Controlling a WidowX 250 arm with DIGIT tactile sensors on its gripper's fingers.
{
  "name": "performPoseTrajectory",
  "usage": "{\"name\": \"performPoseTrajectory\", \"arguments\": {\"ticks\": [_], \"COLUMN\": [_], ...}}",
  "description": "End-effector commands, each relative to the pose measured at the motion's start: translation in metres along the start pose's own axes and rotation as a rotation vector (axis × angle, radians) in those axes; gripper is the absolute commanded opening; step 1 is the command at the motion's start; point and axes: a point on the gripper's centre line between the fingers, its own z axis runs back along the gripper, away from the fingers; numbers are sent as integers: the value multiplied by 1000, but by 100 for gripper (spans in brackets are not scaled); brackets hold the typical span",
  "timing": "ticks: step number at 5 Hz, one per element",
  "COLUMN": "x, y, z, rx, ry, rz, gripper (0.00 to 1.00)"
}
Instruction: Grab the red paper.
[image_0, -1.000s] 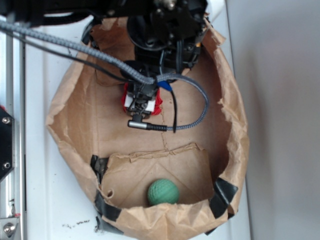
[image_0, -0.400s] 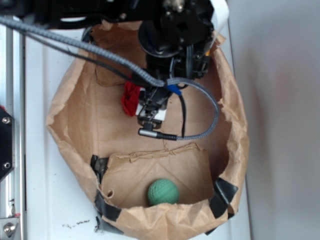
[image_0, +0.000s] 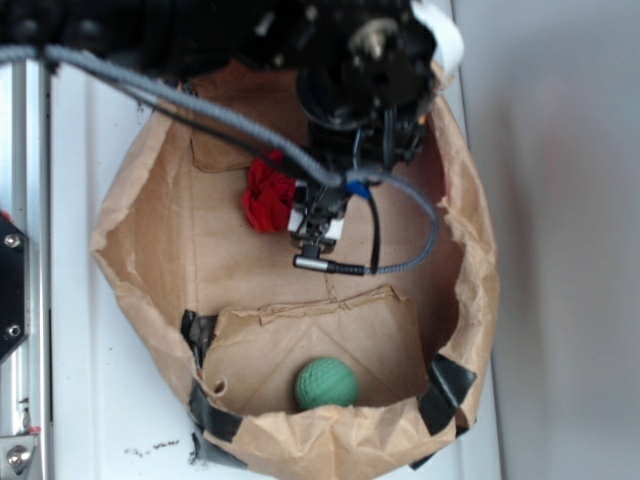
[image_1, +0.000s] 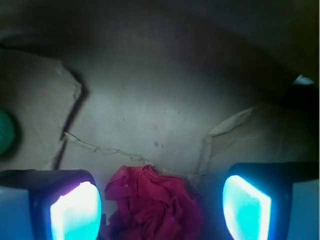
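The red paper (image_0: 267, 196) lies on the floor of the brown paper bag (image_0: 150, 250), in the upper middle of the exterior frame, a crumpled wad with many folds. The tool (image_0: 318, 225) hangs over the bag just to the right of the wad, its black arm entering from the top of the frame, with a grey braided cable (image_0: 180, 105) running from the upper left and looping round on the right.

In the wrist view the red paper (image_1: 155, 205) sits at the bottom centre, between the two glowing pads (image_1: 75, 212) of the tool (image_1: 160, 207). The jaws stand wide, one pad at the lower left and the other at the lower right, and the wad is not pinched; whether either pad touches it cannot be told.

The green ball (image_0: 326, 383) rests near the bottom of the exterior frame, on a folded flap of the bag, well apart from the wad. Its edge (image_1: 5, 131) shows at the far left of the wrist view. Black tape (image_0: 445, 392) patches the bag's lower rim. The bag sits on a white surface (image_0: 80, 380).
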Motion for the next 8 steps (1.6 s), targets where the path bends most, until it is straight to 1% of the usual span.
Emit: {"name": "performPoseTrajectory", "arguments": {"ticks": [1,2,3,4,5,6,7,8], "x": [-12,-23,-22,-23,-20,-18,-45,-37], "y": [-8,-17,-19,-20,-21,-19,-30,-32], "z": [-15,-36,-46,-45,-46,-44,5,52], "rx": [22,-13,1,21,22,47,36,6], "ry": [47,112,145,112,87,67,-18,-115], "rz": [-35,-72,-71,-41,-32,-29,-20,-25], "gripper": [100,100,100,0,0,0,0,0]}}
